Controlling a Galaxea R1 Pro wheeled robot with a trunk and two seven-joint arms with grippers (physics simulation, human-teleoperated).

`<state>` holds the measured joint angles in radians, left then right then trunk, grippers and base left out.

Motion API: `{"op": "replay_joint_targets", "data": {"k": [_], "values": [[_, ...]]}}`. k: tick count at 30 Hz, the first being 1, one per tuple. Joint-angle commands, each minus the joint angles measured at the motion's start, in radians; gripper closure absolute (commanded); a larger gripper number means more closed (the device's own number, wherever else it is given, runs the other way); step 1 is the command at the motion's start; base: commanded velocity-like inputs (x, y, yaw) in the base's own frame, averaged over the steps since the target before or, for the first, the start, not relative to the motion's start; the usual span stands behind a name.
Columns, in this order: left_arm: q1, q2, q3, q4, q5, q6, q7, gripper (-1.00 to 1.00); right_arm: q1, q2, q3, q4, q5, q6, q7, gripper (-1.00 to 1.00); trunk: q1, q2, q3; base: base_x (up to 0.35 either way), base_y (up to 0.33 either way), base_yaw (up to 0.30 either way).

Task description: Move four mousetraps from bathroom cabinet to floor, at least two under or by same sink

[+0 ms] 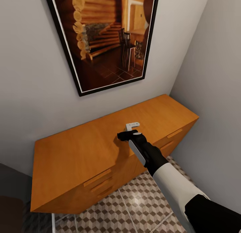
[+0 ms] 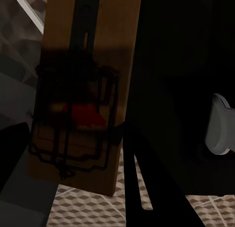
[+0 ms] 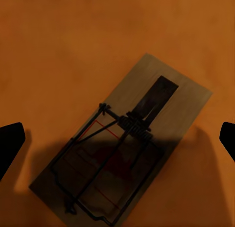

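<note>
Mousetrap (image 3: 125, 148) lies flat on cabinet (image 1: 83, 152), long axis diagonal between spread jaws.

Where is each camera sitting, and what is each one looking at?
Head view: high on the robot's head, looking down at the cabinet, a picture on the wall and the bathroom floor; the right arm reaches over the cabinet top.
Left wrist view: near the left gripper, close on a mousetrap with tiled floor beyond.
Right wrist view: near the right gripper, looking straight down at another mousetrap lying on the cabinet top; dark fingertips at both edges.
Shared: head and right wrist views both show the orange cabinet top.
</note>
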<state>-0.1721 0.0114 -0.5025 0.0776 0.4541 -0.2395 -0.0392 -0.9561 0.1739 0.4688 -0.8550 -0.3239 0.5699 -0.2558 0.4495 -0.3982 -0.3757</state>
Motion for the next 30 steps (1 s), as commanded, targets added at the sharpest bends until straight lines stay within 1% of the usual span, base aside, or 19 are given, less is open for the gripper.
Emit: {"op": "replay_joint_targets", "data": {"k": [1,16,30], "values": [[-0.001,-0.001,-0.008,0.004,0.009,-0.006,-0.004,1.0,-0.001,-0.001,0.003,-0.001,-0.01,0.002,-0.01,-1.0,0.0,-0.002,-0.003,0.0,0.0,0.0],[-0.001,-0.001,-0.008,0.004,0.009,-0.006,-0.004,1.0,-0.001,-0.001,0.002,-0.001,-0.01,0.002,-0.01,-1.0,0.0,-0.002,-0.021,0.0,0.0,0.0],[-0.001,-0.001,-0.008,0.004,0.009,-0.006,-0.004,1.0,-0.001,-0.001,0.002,-0.001,-0.01,0.002,-0.01,-1.0,0.0,-0.002,-0.023,0.0,0.0,0.0]]}}
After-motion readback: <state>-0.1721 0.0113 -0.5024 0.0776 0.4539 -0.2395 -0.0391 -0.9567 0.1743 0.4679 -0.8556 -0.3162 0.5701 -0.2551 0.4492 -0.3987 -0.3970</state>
